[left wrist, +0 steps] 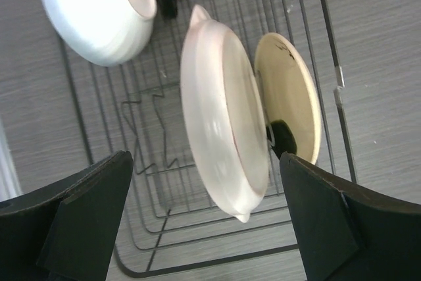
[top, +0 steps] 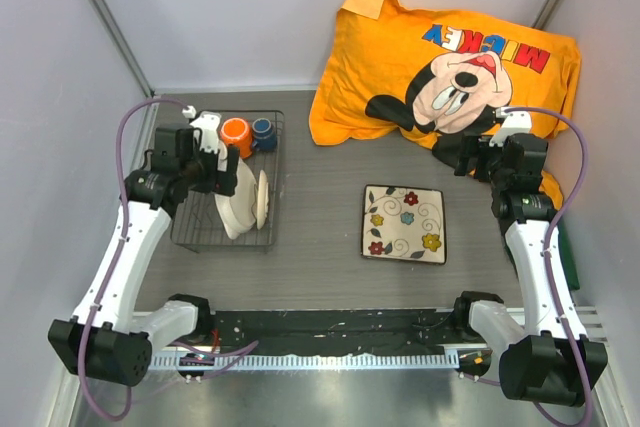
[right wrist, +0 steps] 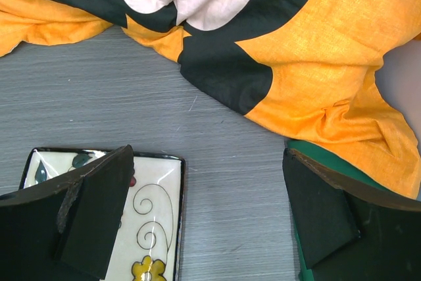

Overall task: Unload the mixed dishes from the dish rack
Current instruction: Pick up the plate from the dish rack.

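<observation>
Dish rack sits on the table at 9 o'clock in the top view. At its 12 o'clock end stand the orange mug and, just beside it at 3 o'clock, the dark-blue cup. The small white bowl lies on the wires next to the mug. Toward the 6 o'clock end, the large pale bowl stands on edge among the tines. It has a small lug at each end of its rim. A smaller cream plate stands on edge just beside it, on the side toward the table's centre.

My left gripper hangs above the rack, fingers spread wide and holding nothing. The large pale bowl shows between the two fingers. I cannot tell whether either pad touches it.

The square flowered plate lies flat on the table near the centre, well apart from the rack.

My right gripper is also spread wide and holding nothing. It hovers over bare table between the square flowered plate at 7 o'clock and the orange Mickey pillow at 12 o'clock.
</observation>
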Robot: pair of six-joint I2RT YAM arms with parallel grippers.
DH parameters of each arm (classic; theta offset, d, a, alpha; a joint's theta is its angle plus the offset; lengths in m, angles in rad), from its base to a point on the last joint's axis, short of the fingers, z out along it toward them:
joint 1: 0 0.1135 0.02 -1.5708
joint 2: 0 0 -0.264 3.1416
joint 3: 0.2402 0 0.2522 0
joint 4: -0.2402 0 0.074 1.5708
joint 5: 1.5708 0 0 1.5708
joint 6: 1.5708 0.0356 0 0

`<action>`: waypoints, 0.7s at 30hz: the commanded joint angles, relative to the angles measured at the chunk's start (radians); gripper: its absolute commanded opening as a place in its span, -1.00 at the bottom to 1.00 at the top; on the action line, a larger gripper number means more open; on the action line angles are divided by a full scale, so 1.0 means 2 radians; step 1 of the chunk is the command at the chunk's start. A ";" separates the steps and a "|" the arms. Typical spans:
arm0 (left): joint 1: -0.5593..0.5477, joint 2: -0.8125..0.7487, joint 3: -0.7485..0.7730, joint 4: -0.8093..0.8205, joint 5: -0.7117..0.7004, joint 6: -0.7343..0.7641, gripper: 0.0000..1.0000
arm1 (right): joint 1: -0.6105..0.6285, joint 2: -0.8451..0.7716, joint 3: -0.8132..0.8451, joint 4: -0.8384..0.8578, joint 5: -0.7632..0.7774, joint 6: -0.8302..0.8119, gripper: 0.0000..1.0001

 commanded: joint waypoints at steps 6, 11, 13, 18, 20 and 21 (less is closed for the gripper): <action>0.010 0.033 -0.021 0.034 0.053 -0.026 0.98 | -0.003 -0.006 0.015 0.009 -0.002 0.004 0.99; 0.011 0.050 -0.028 0.053 0.047 -0.023 0.96 | -0.003 -0.007 0.015 0.009 -0.003 0.003 0.99; 0.012 0.059 -0.029 0.058 0.047 -0.022 0.93 | -0.003 -0.008 0.015 0.009 -0.002 0.003 0.99; 0.014 0.076 -0.033 0.072 0.052 -0.022 0.86 | -0.003 -0.008 0.014 0.009 -0.001 0.002 0.99; 0.018 0.086 -0.034 0.077 0.052 -0.021 0.79 | -0.003 -0.007 0.013 0.009 -0.001 0.001 0.99; 0.019 0.089 -0.034 0.078 0.055 -0.021 0.75 | -0.003 -0.007 0.015 0.009 -0.001 0.001 0.99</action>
